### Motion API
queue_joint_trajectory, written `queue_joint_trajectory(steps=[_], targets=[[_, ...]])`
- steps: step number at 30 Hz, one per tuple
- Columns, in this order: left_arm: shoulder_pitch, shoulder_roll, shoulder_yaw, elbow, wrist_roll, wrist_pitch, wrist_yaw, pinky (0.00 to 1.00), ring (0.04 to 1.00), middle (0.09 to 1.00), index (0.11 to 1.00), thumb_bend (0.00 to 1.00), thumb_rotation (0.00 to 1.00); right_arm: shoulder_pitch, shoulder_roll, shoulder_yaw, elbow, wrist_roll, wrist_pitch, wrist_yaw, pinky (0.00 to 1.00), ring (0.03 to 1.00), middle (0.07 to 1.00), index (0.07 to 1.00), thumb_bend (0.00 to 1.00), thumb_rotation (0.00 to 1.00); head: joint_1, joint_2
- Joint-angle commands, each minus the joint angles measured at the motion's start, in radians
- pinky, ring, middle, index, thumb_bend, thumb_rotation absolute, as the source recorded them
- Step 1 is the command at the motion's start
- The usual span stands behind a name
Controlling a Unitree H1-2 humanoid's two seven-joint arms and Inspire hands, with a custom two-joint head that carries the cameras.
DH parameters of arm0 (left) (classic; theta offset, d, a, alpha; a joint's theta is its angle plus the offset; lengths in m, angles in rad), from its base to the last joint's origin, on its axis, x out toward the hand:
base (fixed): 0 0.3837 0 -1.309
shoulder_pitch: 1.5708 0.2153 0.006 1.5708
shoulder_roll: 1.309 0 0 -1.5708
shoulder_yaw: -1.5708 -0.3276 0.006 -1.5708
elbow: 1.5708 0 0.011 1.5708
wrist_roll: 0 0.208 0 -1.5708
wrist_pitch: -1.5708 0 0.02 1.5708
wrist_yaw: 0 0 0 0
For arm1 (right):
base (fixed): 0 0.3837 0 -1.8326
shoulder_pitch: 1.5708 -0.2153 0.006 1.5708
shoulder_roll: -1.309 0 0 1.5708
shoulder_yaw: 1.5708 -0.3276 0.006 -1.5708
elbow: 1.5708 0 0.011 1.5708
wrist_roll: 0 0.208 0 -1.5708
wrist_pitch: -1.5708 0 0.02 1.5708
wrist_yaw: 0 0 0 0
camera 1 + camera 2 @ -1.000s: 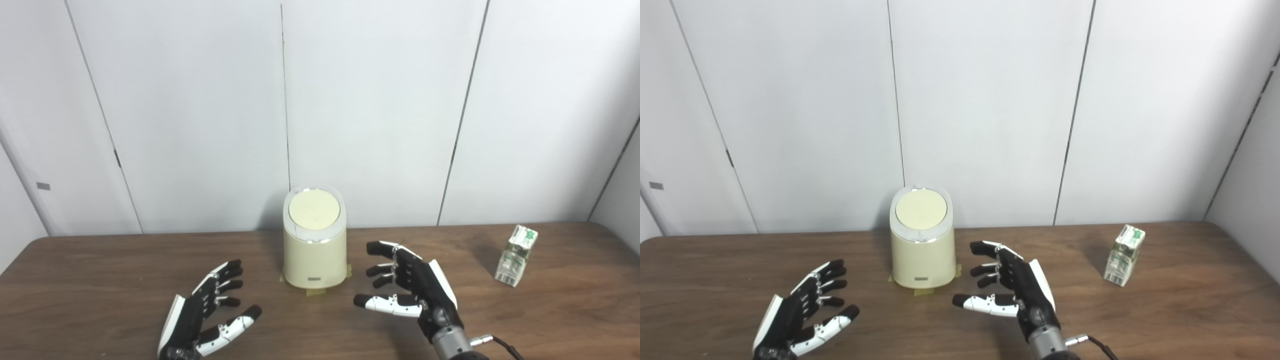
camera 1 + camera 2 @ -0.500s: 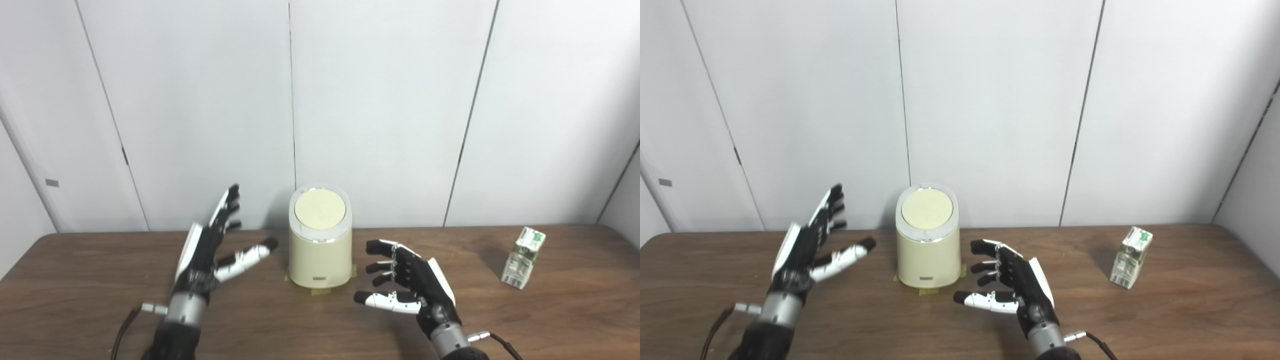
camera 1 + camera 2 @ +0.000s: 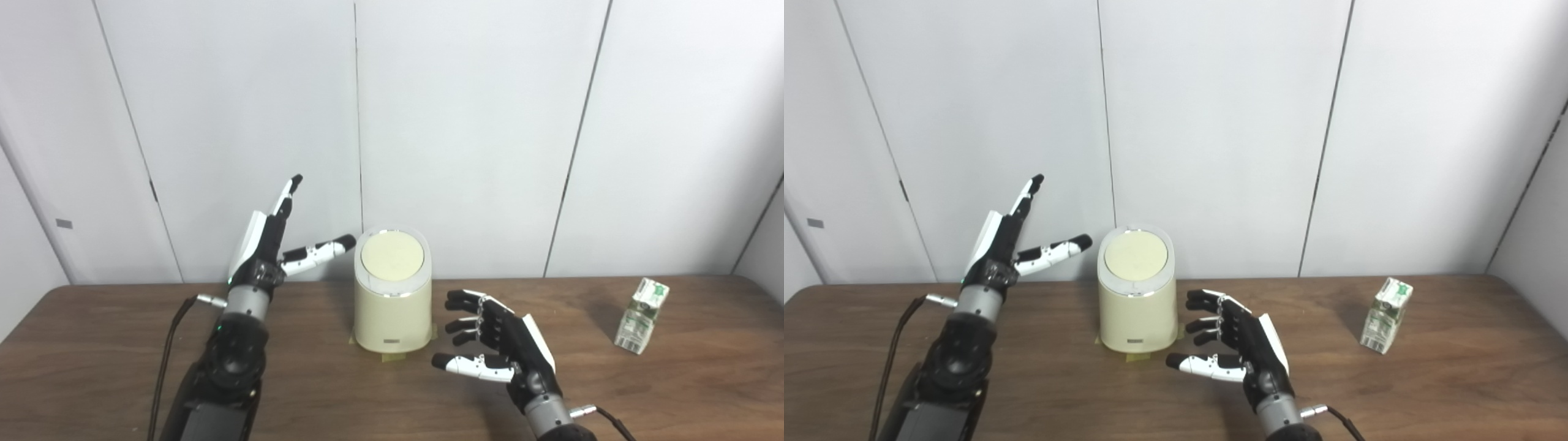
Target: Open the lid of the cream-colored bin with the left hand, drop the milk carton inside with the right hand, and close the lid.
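The cream-colored bin [image 3: 392, 306] stands upright at the middle back of the table, taped down, with its round lid [image 3: 392, 256] shut. My left hand [image 3: 269, 242] is open and raised to the left of the bin, about level with the lid, thumb tip close to the rim but apart. My right hand [image 3: 499, 352] is partly closed and empty, low over the table just right of the bin. The green and white milk carton [image 3: 642, 316] stands at the far right, well clear of both hands.
The brown wooden table [image 3: 110, 343] has its back edge against white wall panels [image 3: 478, 122]. A cable [image 3: 168, 349] runs along my left arm. Yellow tape [image 3: 392, 356] marks the bin's base.
My left hand has risen from low over the table to lid height beside the bin. My right hand has barely moved. The camera shifted slightly at first.
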Motion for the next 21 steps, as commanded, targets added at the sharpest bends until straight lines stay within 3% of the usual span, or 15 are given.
queue_joint_trajectory(steps=[1, 6, 12, 21], targets=[[-0.071, 0.002, -0.010, 0.009, 0.034, 0.000, 0.039, 1.00, 1.000, 1.000, 1.000, 0.95, 0.45, -0.043, 0.005, -0.002, -0.034, 0.004, -0.039, -0.003, 0.51, 0.588, 0.731, 0.719, 0.65, 0.02, 0.002, 0.001], [-0.104, -0.008, -0.030, 0.063, 0.062, 0.017, 0.062, 1.00, 1.000, 1.000, 1.000, 0.97, 0.40, -0.039, 0.005, 0.006, -0.038, -0.011, -0.034, -0.005, 0.49, 0.567, 0.695, 0.695, 0.64, 0.01, -0.002, 0.001], [-0.126, -0.011, -0.057, 0.112, 0.111, 0.050, 0.095, 1.00, 1.000, 1.000, 1.000, 1.00, 0.40, -0.036, 0.004, 0.024, -0.035, -0.076, -0.056, -0.033, 0.48, 0.565, 0.710, 0.707, 0.65, 0.02, -0.008, 0.003], [-0.134, -0.024, -0.112, 0.163, 0.161, 0.062, 0.134, 1.00, 1.000, 1.000, 1.000, 1.00, 0.41, -0.041, 0.005, 0.026, -0.023, -0.078, -0.075, -0.042, 0.48, 0.559, 0.706, 0.715, 0.64, 0.04, -0.012, -0.001]])
